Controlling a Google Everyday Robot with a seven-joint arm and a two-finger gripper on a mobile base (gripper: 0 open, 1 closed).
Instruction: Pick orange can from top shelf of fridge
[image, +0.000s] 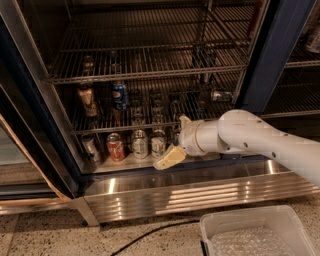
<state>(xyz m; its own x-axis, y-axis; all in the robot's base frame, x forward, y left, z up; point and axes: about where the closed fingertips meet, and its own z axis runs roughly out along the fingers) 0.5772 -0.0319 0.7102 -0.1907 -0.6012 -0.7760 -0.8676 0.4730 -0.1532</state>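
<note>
The orange can (86, 100), coppery brown with a silver top, stands upright at the left end of a wire-rack shelf (150, 123) inside the open fridge (272, 60). The blue cola can (120, 95) stands just right of it on the same rack. My gripper (168, 158) is low at the fridge's front, just above the steel floor edge. It is well below and to the right of the orange can and holds nothing that I can see. The white arm (250, 137) reaches in from the right.
Another wire rack (150, 70) spans the fridge above the cans. A red-and-white can (115, 147) and several silver cans (140, 144) stand on the steel floor near my gripper. A louvred base panel (200, 195) is below, with a white bin (255, 235) and a black cable (150, 232) on the ground.
</note>
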